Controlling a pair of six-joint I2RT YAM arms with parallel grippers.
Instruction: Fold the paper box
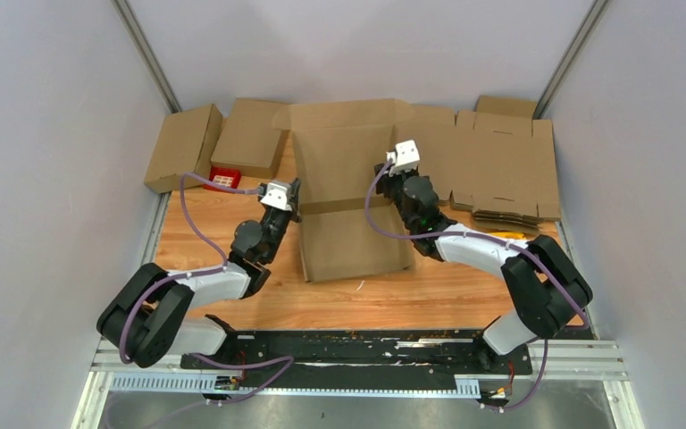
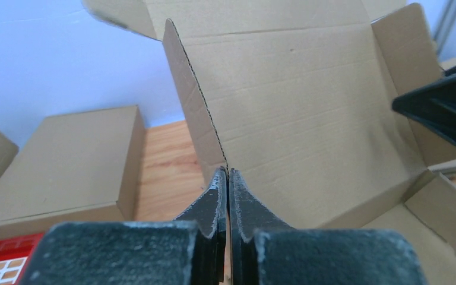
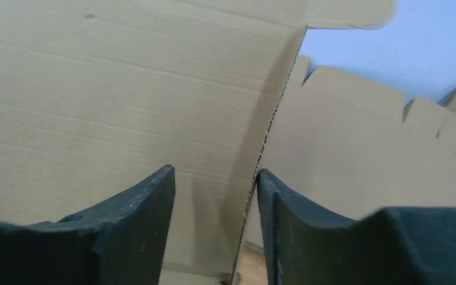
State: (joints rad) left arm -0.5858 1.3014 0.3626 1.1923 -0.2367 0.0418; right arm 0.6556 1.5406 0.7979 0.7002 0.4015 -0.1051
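Note:
The paper box is a shallow brown cardboard carton with its lid raised at the back, standing mid-table between both arms. My left gripper is at its left wall. In the left wrist view that gripper is shut on the wall's thin front edge, with the box's inside beyond it. My right gripper is at the right wall. In the right wrist view it is open, and the box's right edge stands between the fingers, close to the right one. The box panel fills the left of that view.
Two closed cardboard boxes and a red crate sit at the back left. A stack of flat cardboard blanks lies at the back right. Grey walls enclose the table on three sides.

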